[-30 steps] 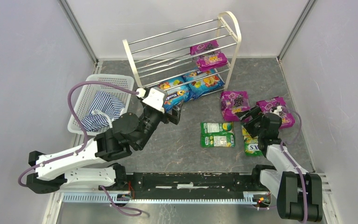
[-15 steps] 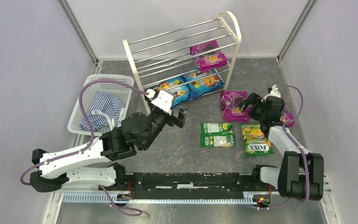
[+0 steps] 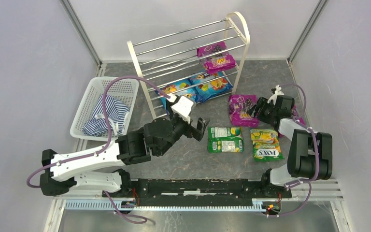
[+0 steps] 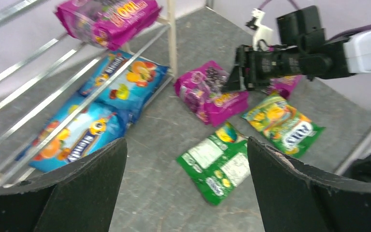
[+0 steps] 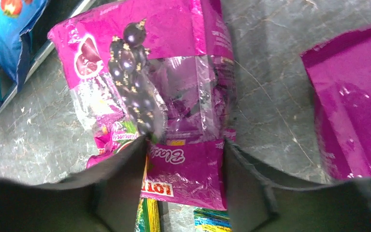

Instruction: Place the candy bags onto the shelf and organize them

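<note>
Left tool (image 3: pixel 199 126), fingers spread wide and empty, is held in front of the shelf (image 3: pixel 244 50). A magenta grape bag (image 3: pixel 242 109) lies flat on the desk (image 3: pixel 188 154), just right of the shelf's front foot. The right tool (image 3: pixel 257 110) is poised astride it, fingers parted. The bag's near edge should be pinched squarely, lest the glossy film slip.

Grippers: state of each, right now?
Left gripper: open, empty.
Right gripper: open, poised over the magenta grape bag, not clamped on it.
</note>
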Robot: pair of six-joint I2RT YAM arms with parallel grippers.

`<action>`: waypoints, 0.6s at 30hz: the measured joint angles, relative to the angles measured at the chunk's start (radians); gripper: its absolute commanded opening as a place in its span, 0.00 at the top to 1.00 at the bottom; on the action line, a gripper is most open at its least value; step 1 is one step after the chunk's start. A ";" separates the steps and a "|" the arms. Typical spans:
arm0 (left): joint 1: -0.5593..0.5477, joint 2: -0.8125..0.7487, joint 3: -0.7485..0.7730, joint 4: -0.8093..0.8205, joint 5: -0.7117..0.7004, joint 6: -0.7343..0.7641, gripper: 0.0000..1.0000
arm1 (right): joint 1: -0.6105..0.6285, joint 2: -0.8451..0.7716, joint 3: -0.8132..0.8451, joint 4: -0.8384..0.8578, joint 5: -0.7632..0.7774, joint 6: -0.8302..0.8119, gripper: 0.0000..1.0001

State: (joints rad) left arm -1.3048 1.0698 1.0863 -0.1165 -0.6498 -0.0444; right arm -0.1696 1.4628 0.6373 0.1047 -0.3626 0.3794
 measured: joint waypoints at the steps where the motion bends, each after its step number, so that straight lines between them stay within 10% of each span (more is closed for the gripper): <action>1: 0.000 0.000 0.000 -0.010 0.019 -0.047 0.00 | 0.000 0.009 0.000 0.005 -0.019 -0.003 0.49; 10: 0.000 -0.015 -0.109 -0.070 0.189 -0.456 0.00 | 0.002 -0.042 -0.059 0.048 -0.138 -0.004 0.78; 18: 0.000 -0.087 -0.277 -0.133 0.242 -0.700 0.00 | 0.095 -0.151 -0.127 0.056 -0.232 0.031 0.84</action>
State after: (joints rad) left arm -1.3048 0.9833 0.8097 -0.2497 -0.4080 -0.7441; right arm -0.0750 1.3117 0.5102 0.1612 -0.5945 0.4103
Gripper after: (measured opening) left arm 0.996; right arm 0.219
